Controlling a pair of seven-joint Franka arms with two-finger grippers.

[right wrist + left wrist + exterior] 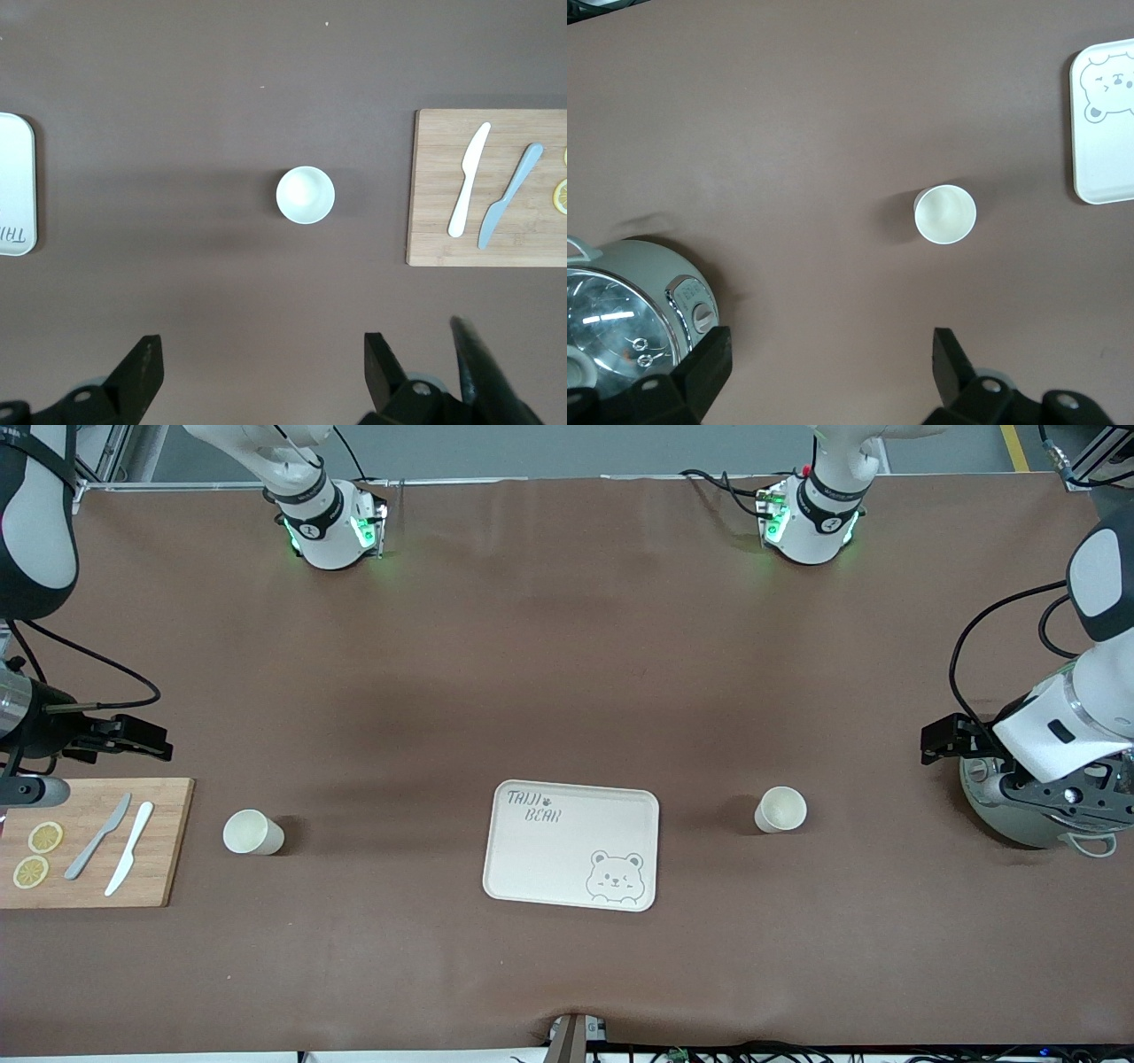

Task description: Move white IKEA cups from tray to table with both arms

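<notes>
Two cream-white cups stand upright on the brown table, one on each side of the bear tray [571, 815]. One cup [252, 833] stands toward the right arm's end and also shows in the right wrist view [305, 195]. The other cup [780, 810] stands toward the left arm's end and also shows in the left wrist view [945, 213]. My right gripper [146, 740] [263, 354] hovers open and empty above the table beside the cutting board, apart from its cup. My left gripper [941, 740] [830, 350] hovers open and empty beside the cooker, apart from its cup.
A wooden cutting board [168, 841] at the right arm's end holds a grey knife [97, 837], a white knife [129, 849] and lemon slices [44, 837]. A grey cooker pot [1010, 819] stands at the left arm's end, under the left arm's wrist.
</notes>
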